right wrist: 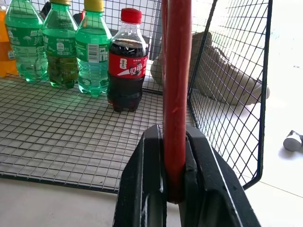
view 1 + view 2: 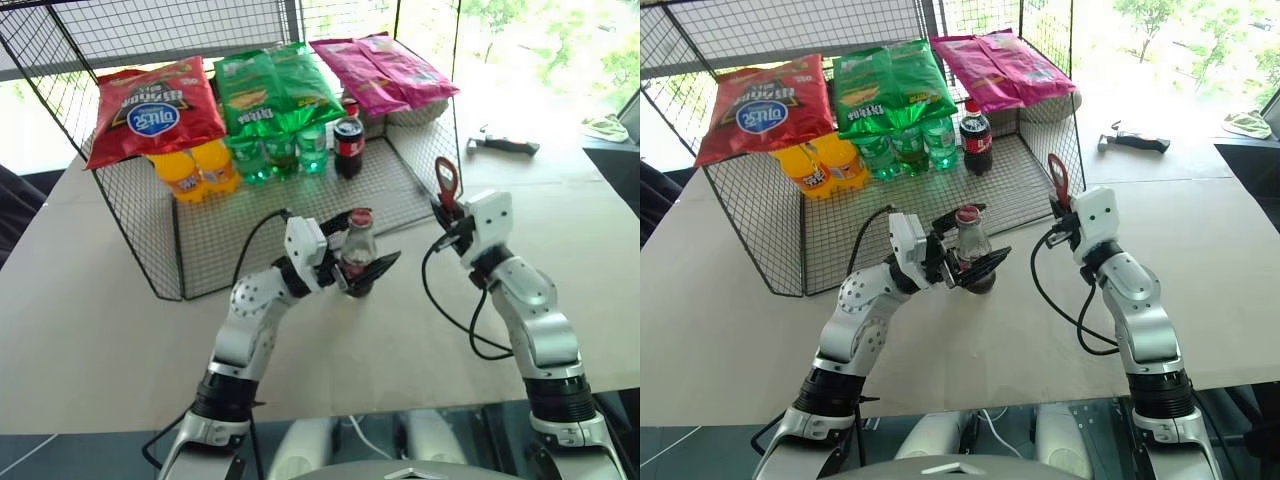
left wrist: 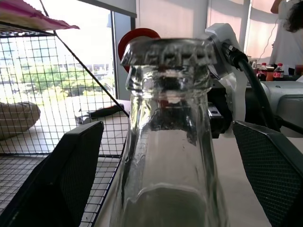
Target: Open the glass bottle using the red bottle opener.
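left gripper (image 2: 362, 262) standing spread around capped glass bottle (image 2: 357, 250) — not clamping | right gripper (image 1: 173, 189) pinching red bottle opener (image 2: 446, 182) | risk: levering now is likely tipping the unheld bottle — cap staying on

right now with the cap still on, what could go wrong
The left gripper's fingers stand wide on either side of the glass bottle, not gripping: prying the cap could tip it. The red bottle opener is pinched only at its handle end in the right gripper, so it may twist or slip.
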